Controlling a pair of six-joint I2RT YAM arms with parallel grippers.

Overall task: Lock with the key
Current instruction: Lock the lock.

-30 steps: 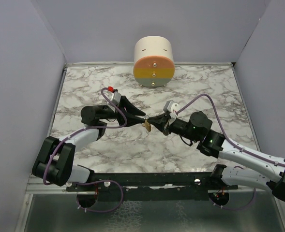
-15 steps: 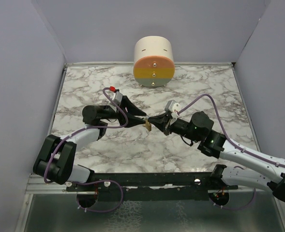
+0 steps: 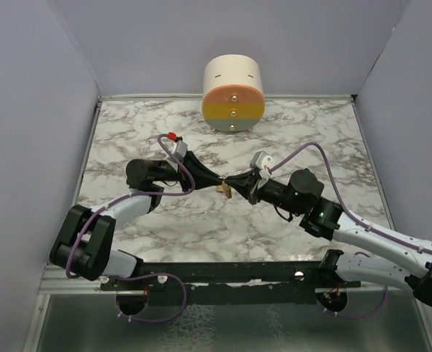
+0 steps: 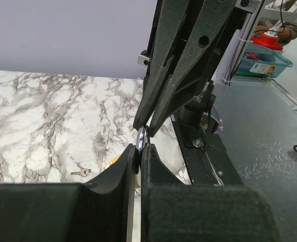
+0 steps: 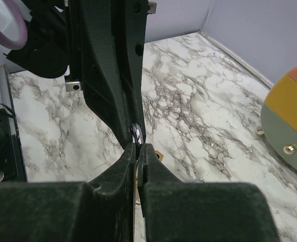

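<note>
The padlock (image 3: 223,191) hangs over the middle of the tabletop (image 3: 289,125), its brass body pointing down, with the left claw (image 4: 139,150) shut on its silver loop (image 4: 141,137) from the left and the right claw (image 5: 137,147) shut on it from the right, tip to tip and equally near.

Left arm (image 3: 126,207) and right arm (image 3: 381,238): white link shells joined by black joint housings | purple cables (image 3: 315,144) run along both arms in curved loops | red cap (image 3: 172,136) fitted at left wrist | green lights (image 3: 295,193) lit on right arm | gripper fingers (image 4: 211,60): matte black, tapered, drilled with round holes
</note>
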